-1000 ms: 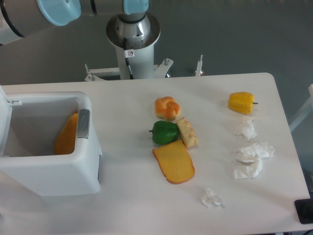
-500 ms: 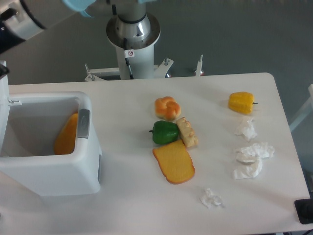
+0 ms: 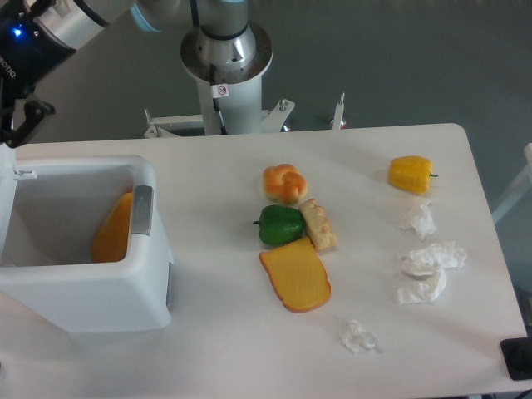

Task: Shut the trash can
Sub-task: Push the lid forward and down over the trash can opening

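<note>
Large white boxy plastic trash can stood open at the worktop's left edge. Black two-finger gripper hung by the upright lid; jaw state unclear. Approach step; next, push lid down.

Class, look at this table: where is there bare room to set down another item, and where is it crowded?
Bare room: the strip between the trash can and the green pepper, and the stretch between the bun and the yellow pepper. Crowded: the middle food cluster and the crumpled tissues on the right.
</note>
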### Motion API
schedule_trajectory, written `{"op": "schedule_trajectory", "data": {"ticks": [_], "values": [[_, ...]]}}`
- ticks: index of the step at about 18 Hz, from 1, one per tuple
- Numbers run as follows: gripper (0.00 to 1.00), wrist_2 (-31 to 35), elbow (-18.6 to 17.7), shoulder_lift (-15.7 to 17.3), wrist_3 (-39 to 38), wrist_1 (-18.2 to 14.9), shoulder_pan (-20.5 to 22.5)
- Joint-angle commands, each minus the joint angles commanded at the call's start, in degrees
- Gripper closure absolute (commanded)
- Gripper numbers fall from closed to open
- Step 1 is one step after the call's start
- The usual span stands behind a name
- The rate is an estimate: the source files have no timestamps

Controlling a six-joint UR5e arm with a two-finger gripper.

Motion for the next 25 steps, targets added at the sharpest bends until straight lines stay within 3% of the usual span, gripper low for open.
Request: {"op": "schedule_trajectory", "data": {"ticks": [10,17,21,25], "values": [[0.0,12.1,-1.0,1.1,1.8,0.1,0.4],[0.0,13.3,-2.2,1.5,3.4,0.0,1.6],[0.0,18.0,-2.9,1.7,3.9,0.1,1.7],[0.0,18.8,-3.5,1.8,4.3,0.1,1.9]]}}
